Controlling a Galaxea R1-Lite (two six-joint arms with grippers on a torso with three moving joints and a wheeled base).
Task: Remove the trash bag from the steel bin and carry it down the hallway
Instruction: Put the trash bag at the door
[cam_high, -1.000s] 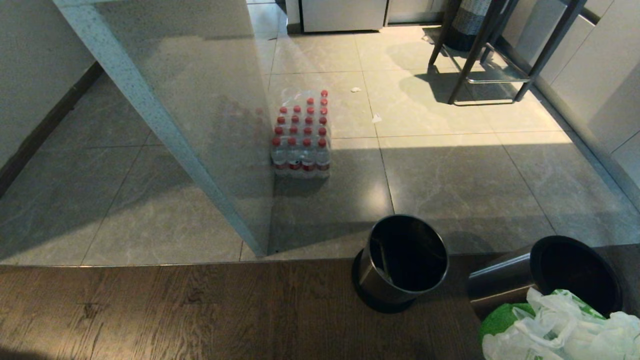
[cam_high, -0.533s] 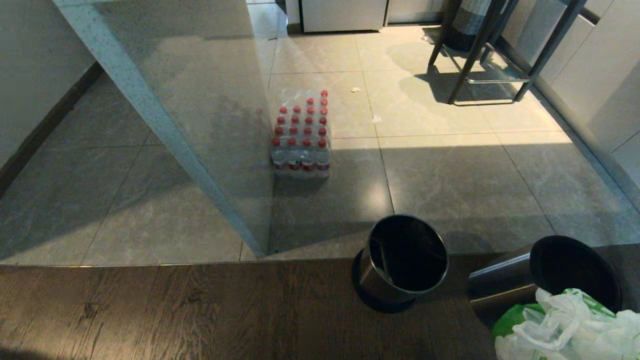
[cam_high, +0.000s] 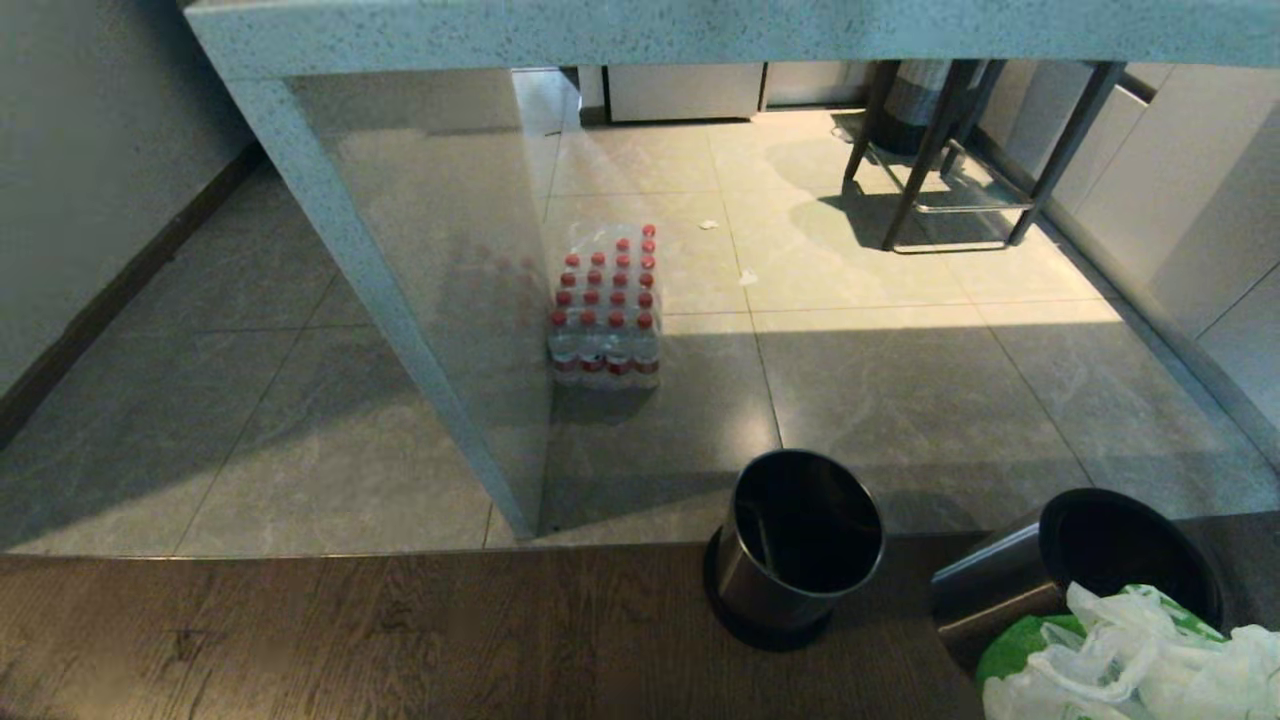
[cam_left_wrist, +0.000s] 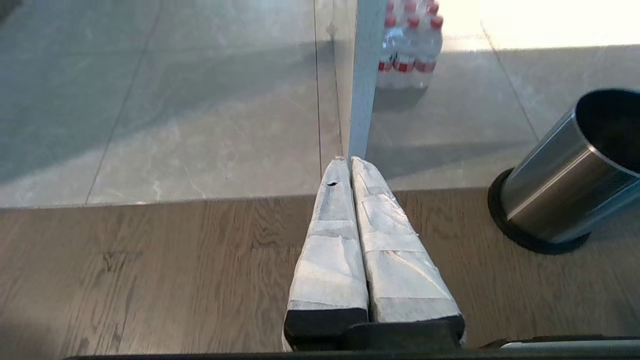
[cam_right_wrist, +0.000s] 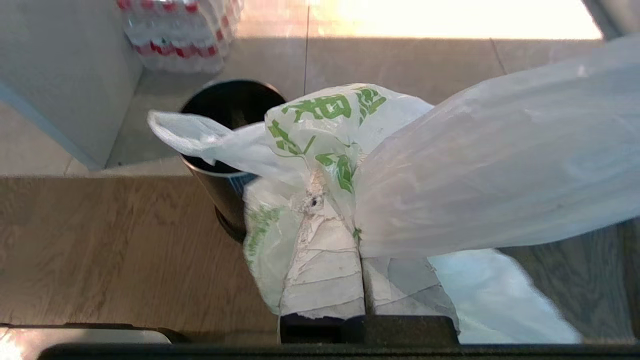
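Observation:
The trash bag (cam_right_wrist: 450, 160), thin white plastic with green print, hangs from my right gripper (cam_right_wrist: 340, 215), which is shut on a bunch of its plastic. In the head view the trash bag (cam_high: 1130, 665) sits at the bottom right, in front of a steel bin (cam_high: 1000, 590) with a dark inside. A second steel bin (cam_high: 790, 560) stands a little to its left, and it also shows as a steel bin (cam_left_wrist: 565, 175) in the left wrist view. My left gripper (cam_left_wrist: 346, 161) is shut and empty, low over the wooden floor. The hallway is out of view.
A stone counter panel (cam_high: 440, 300) stands on the grey tiles left of the bins. A shrink-wrapped pack of red-capped water bottles (cam_high: 605, 310) sits beside it. Dark stool legs (cam_high: 940, 150) stand at the back right, white cabinets (cam_high: 1180, 210) line the right, and a wall with dark skirting (cam_high: 110, 290) runs along the left.
The whole head view has shifted downward, so the camera has risen or tipped up, and the counter's top edge now shows. The bag stays in my right gripper at the bottom right.

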